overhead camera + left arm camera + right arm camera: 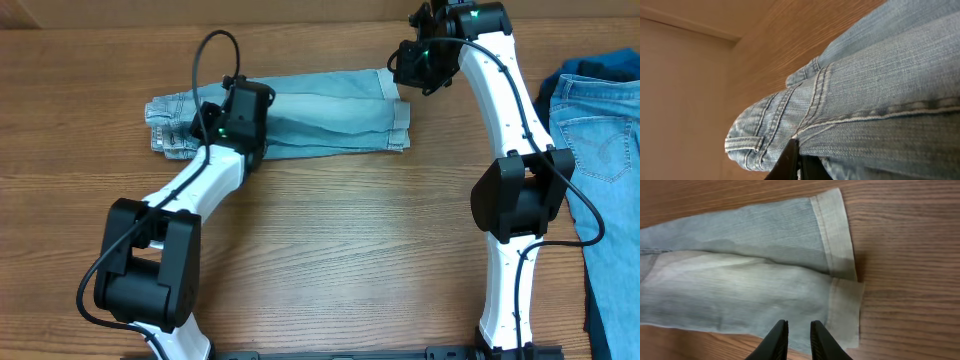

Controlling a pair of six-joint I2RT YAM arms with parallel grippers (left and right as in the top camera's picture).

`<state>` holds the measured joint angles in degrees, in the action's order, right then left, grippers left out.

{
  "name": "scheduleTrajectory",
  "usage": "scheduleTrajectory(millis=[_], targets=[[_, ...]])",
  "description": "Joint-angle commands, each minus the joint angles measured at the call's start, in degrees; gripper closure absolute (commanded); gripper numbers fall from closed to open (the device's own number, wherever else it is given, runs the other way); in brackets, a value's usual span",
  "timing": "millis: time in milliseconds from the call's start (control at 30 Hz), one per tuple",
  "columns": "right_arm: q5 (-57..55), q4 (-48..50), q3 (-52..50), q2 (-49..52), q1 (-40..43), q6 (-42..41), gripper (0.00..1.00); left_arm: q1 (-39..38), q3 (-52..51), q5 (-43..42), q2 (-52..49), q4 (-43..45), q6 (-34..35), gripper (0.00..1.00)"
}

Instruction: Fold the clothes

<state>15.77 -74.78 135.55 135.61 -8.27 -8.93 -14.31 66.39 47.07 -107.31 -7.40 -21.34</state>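
Note:
The pale blue denim shorts (320, 115) lie folded lengthwise across the back of the table, with the waist to the left and the cuffed hems (837, 235) to the right. My left gripper (240, 110) is above the table at the waist end. In the left wrist view its fingers (790, 162) are shut, with the seamed denim (880, 90) bunched over their tips. My right gripper (405, 70) hovers over the hem end. In the right wrist view it (799, 324) stands narrowly open above the shorts' leg (740, 285), with nothing between the fingers.
More clothes are heaped at the table's right edge: light-blue jeans (605, 130) with a back pocket showing, and a darker blue garment (600, 68) behind them. Bare wood table (340, 250) lies in front of the shorts.

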Motion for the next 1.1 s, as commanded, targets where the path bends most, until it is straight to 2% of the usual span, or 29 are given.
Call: scheduleTrajectory(millis=[0, 100, 167, 233, 300, 367, 467, 600, 700, 733, 767, 800, 867, 900, 1033, 1067], targets=[[-3.04, -1.07, 1.33, -0.04, 0.26, 0.44, 0.81, 2.16, 1.09, -7.65, -0.26, 2.16, 2.84, 0.95], [-3.13, -1.95, 1.33, -0.04, 0.26, 0.44, 0.81, 3.43, 1.07, -11.82, -0.26, 5.27, 3.87, 0.93], [-3.13, -2.54, 1.33, -0.04, 0.26, 0.44, 0.81, 4.07, 1.07, -15.12, -0.26, 7.15, 4.26, 0.86], [-3.13, -3.17, 1.33, -0.04, 0.26, 0.44, 0.81, 4.61, 1.07, -17.16, -0.42, 9.53, 4.28, 0.63], [-3.13, -3.76, 1.33, -0.04, 0.26, 0.44, 0.81, 5.03, 1.07, -17.09, -0.94, 12.37, 4.28, 0.48], [-3.13, -4.66, 1.33, -0.04, 0.26, 0.44, 0.8, 5.62, 1.09, -17.11, -1.68, 15.41, 5.2, 0.25], [-3.3, -5.55, 1.33, -0.04, 0.26, 0.44, 0.8, 6.58, 3.04, -16.65, -1.81, 17.11, 7.52, 0.2], [-3.32, -5.07, 1.36, -0.04, 0.26, 0.46, 0.76, 6.78, 16.15, -16.46, -1.73, 4.28, 10.27, 0.11], [-2.82, -4.2, 1.38, -0.37, 0.24, 1.92, 0.73, 6.73, 28.79, -18.73, -1.7, -11.58, 18.38, 0.1], [-1.99, -4.26, 1.46, -0.76, 0.26, 3.76, 0.71, 6.73, 32.41, -21.22, -1.7, -17.16, 20.94, 0.14], [-0.63, -4.52, 1.49, -1.49, 0.11, 6.23, 0.71, 6.73, 36.15, -25.05, -1.7, -23.61, 23.3, 0.23], [0.5, -4.87, 1.49, -2.21, -0.07, 8.31, 0.71, 6.73, 38.58, -28.61, -1.7, -28.65, 24.81, 0.4], [2.32, -5.57, 1.49, -4.02, -0.57, 11.28, 0.71, 6.75, 41.4, -34.93, -1.7, -37.46, 26.58, 0.83], [2.45, -5.81, 1.49, -4.59, -0.74, 11.91, 0.73, 6.73, 41.48, -36.81, -1.7, -40.09, 27.56, 0.93], [2.45, -9.4, 1.46, -6.73, -1.57, 12.68, 0.95, 6.75, 41.07, -41.13, -2.49, -51.58, 29.75, 0.96], [2.47, -10.75, 1.46, -6.73, -1.64, 13.18, 0.96, 6.73, 40.98, -40.89, -2.89, -54.31, 29.73, 0.96]])
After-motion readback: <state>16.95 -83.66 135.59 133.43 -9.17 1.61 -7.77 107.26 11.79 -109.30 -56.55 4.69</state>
